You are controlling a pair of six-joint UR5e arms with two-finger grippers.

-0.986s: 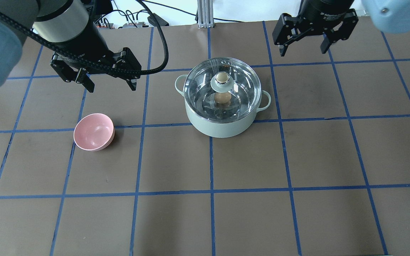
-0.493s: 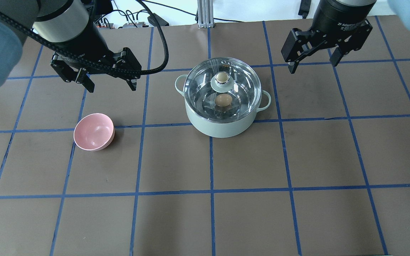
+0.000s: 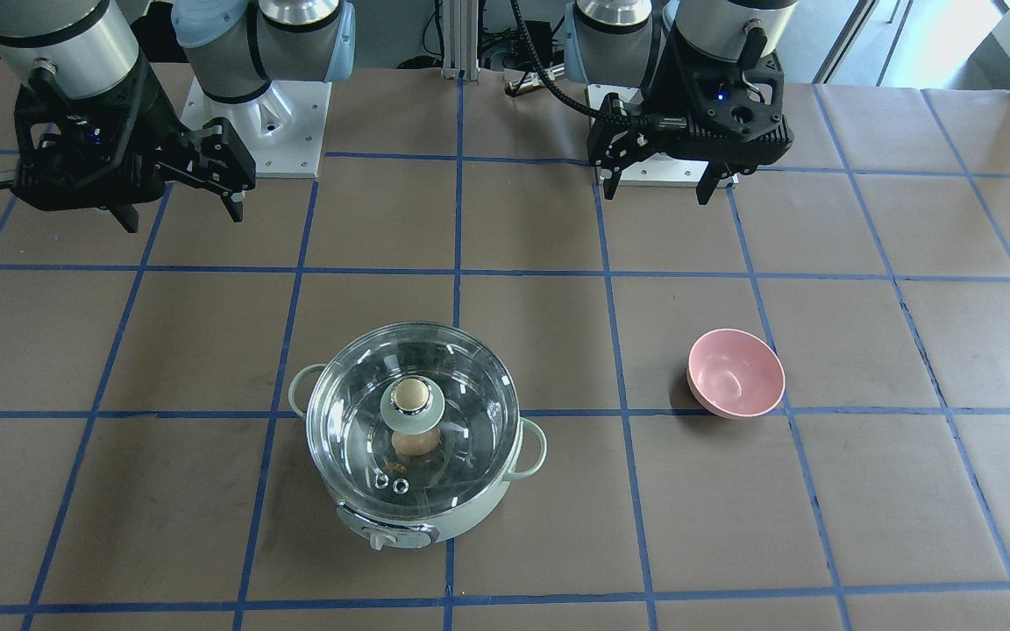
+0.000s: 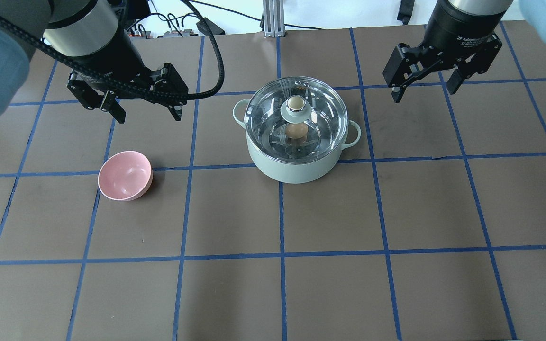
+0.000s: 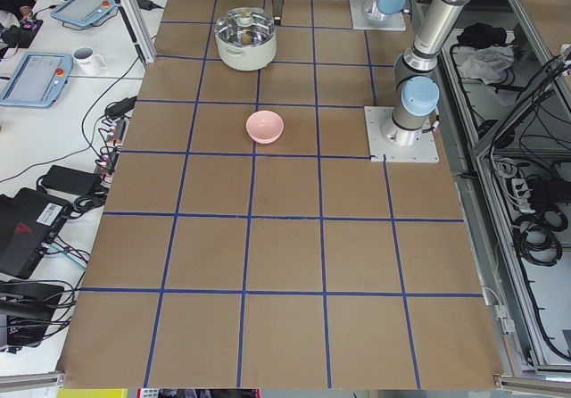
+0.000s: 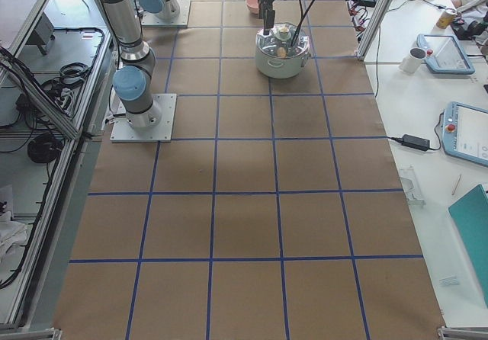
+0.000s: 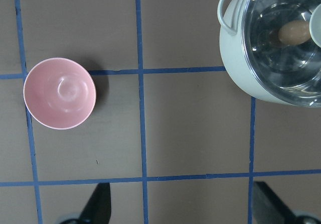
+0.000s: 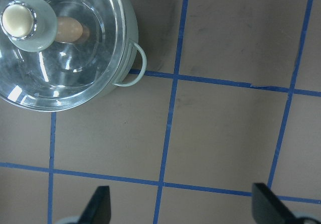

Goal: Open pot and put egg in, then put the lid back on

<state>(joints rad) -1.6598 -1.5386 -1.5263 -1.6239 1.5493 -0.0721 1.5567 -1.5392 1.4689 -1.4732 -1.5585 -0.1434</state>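
A brown table (image 4: 396, 213), marked off in squares by blue tape, fills the scene, with the two arm bases and a tangle of cables along its robot side. The pot (image 4: 292, 171) stands on this table between the two sets of fingers and somewhat farther out from the bases than either: off to the right of the left fingers (image 4: 116, 110) and to the left of the right fingers (image 4: 397, 92), touching neither. The lid (image 4: 323, 113) sits level on the pot's rim, closing it, its beige knob (image 4: 295, 102) upright at the centre and well clear of both sets of fingers. Through the glass the egg (image 4: 296, 131) shows lying on the steel floor inside the pot, just beside the knob as seen from above. In the front-facing view the pot's control dial (image 3: 378, 536) points away from the robot, and a loop handle sticks out on each side. The right fingers hang above the table with their tips spread wide and nothing between them; the right wrist camera shows the pot ahead of them, off toward the left tip. The left fingers are likewise spread wide and empty, raised above the table. A pink bowl (image 4: 125, 175) sits upright beyond the left fingers, well apart from the pot.
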